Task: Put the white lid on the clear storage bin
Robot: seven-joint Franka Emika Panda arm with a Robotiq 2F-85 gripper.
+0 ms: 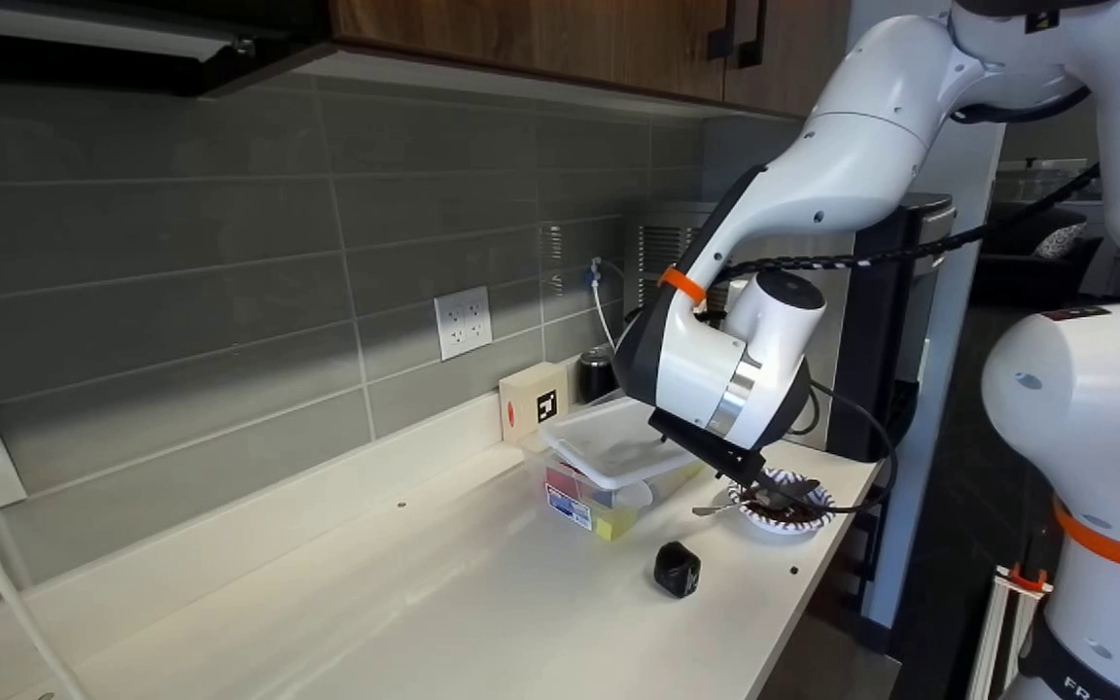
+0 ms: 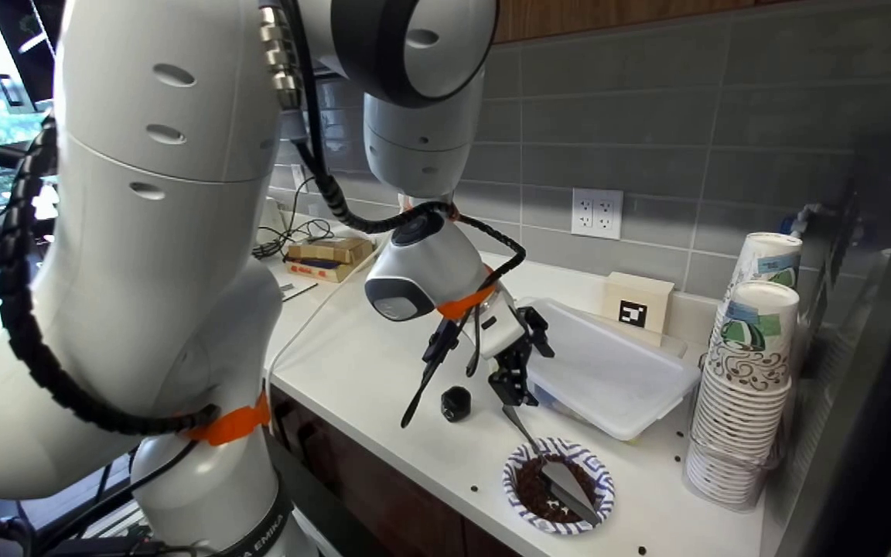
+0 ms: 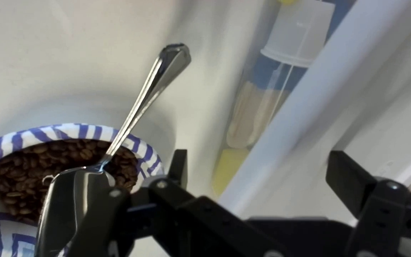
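The white lid (image 1: 613, 437) lies askew over the top of the clear storage bin (image 1: 575, 494) in both exterior views. In an exterior view the lid (image 2: 608, 371) covers most of the bin, and a clear rim (image 2: 666, 342) shows behind it. In the wrist view the lid's raised edge (image 3: 287, 121) runs diagonally between my fingers, with the bin's yellow item (image 3: 231, 166) beside it. My gripper (image 3: 258, 155) is open, its fingers apart on either side of that edge. In an exterior view my gripper (image 2: 536, 375) is at the lid's near side. Whether it touches the lid, I cannot tell.
A patterned bowl of coffee beans (image 2: 558, 522) with a metal spoon (image 3: 145, 96) stands close to the gripper. A small black object (image 1: 677, 570) lies in front of the bin. Cup stacks (image 2: 743, 402) and a tan box (image 2: 635, 305) stand near the lid. A tiled wall (image 1: 443, 224) rises behind.
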